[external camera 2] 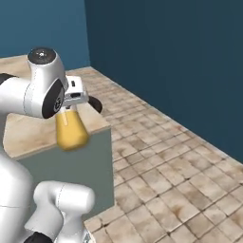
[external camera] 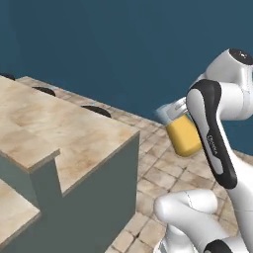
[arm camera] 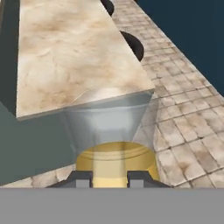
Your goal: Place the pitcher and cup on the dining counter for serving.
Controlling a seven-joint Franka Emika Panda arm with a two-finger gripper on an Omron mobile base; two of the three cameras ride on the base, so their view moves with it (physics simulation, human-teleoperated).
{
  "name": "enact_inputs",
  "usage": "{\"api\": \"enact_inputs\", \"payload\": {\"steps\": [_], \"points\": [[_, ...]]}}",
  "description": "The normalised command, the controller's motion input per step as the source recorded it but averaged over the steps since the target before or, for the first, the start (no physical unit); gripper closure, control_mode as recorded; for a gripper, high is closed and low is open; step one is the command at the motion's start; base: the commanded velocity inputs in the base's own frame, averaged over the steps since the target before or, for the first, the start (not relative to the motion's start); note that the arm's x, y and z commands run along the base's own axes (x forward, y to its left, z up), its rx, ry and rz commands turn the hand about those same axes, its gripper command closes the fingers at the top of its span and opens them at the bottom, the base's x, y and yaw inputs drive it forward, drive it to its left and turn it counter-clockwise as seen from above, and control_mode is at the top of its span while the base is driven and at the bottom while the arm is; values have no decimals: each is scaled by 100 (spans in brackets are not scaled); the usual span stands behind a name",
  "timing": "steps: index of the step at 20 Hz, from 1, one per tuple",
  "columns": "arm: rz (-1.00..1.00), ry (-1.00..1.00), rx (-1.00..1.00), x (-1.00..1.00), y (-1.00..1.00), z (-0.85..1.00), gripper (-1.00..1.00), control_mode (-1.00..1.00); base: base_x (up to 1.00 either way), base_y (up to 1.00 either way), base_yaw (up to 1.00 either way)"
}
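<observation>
The pitcher (external camera: pixel 184 136), clear glass with yellow-orange liquid, hangs in the air with my gripper (external camera: pixel 181 106) shut on its upper part. It is tilted and off the near corner of the dining counter (external camera: pixel 64 128), above the tiled floor. From the right base view the pitcher (external camera 2: pixel 71 132) hangs under my gripper (external camera 2: pixel 72 100), in front of the dining counter (external camera 2: pixel 28 133). In the hand view the pitcher (arm camera: pixel 114 140) sits between the fingers of my gripper (arm camera: pixel 109 178), and the dining counter (arm camera: pixel 70 57) stretches away beyond it. The cup is out of view.
Dark round stools (external camera: pixel 96 109) (arm camera: pixel 133 43) stand along the counter's far side. A lower ledge (external camera: pixel 15 207) steps down on its near side. Tiled floor (external camera 2: pixel 175 175) spreads to the right, up to a dark blue wall (external camera 2: pixel 166 57).
</observation>
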Motion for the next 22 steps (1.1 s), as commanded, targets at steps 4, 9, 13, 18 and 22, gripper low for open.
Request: {"api": "enact_inputs", "payload": {"steps": [4,9,13,18,22], "points": [[0,0,0,0,0,0,100,100,100,-79,46],[0,0,0,0,0,0,100,100,88,-64,46],[34,0,11,51,13,-5,100,-100,16,0,12],[48,0,15,95,63,-10,100,-100,0,0,0],[47,0,13,100,73,-6,100,-100,0,0,0]]}}
